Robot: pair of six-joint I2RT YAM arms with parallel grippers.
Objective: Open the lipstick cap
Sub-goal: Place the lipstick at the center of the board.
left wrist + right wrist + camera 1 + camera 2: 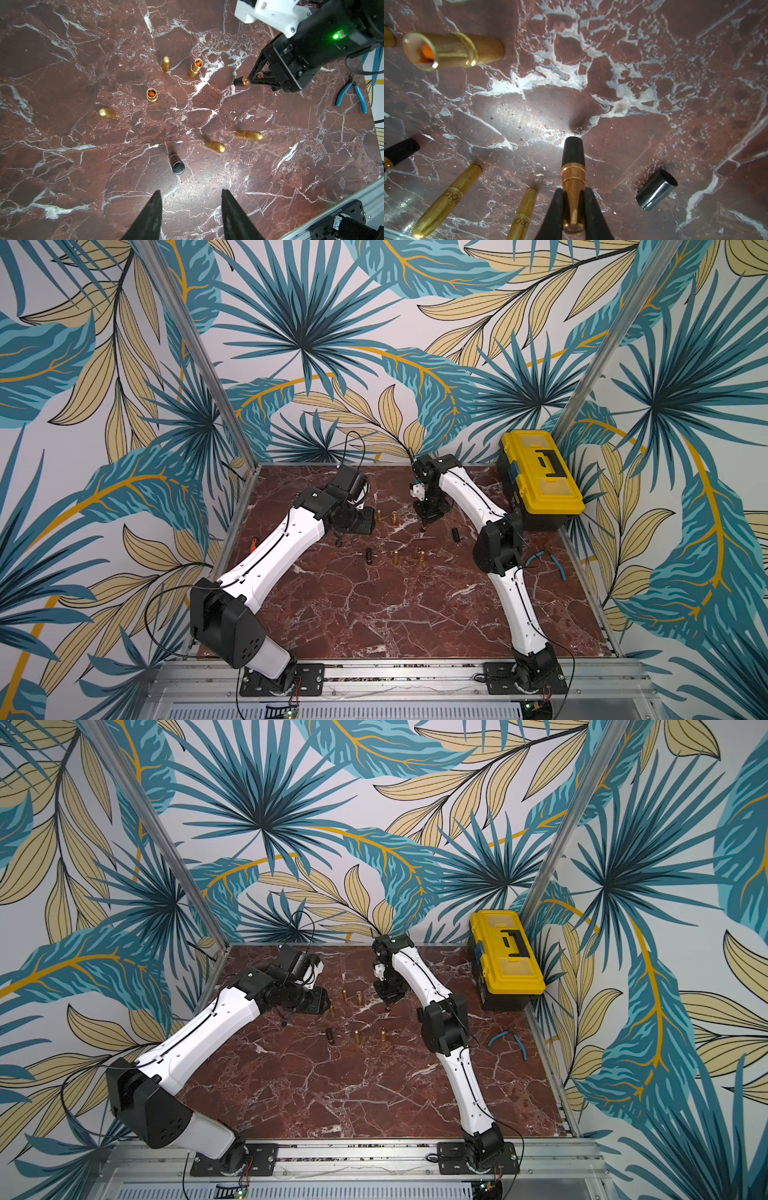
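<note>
My right gripper [573,207] is shut on an uncapped lipstick [572,164]: its copper tube sits between the jaws and its black base points down at the marble. Whether the base touches the table I cannot tell. The black cap [656,190] lies on its side beside it, also in a top view [456,534]. In the left wrist view the right gripper [256,78] holds that lipstick [241,81] upright. My left gripper [190,193] hangs open and empty, just behind a standing black capped lipstick [176,164], seen in both top views [368,556] [330,1036].
Several gold lipsticks stand on the marble, some capped [215,145] [249,135], two uncapped showing orange [151,95] [195,68]. A yellow toolbox [540,472] sits at the back right corner. Blue-handled pliers [548,562] lie near the right edge.
</note>
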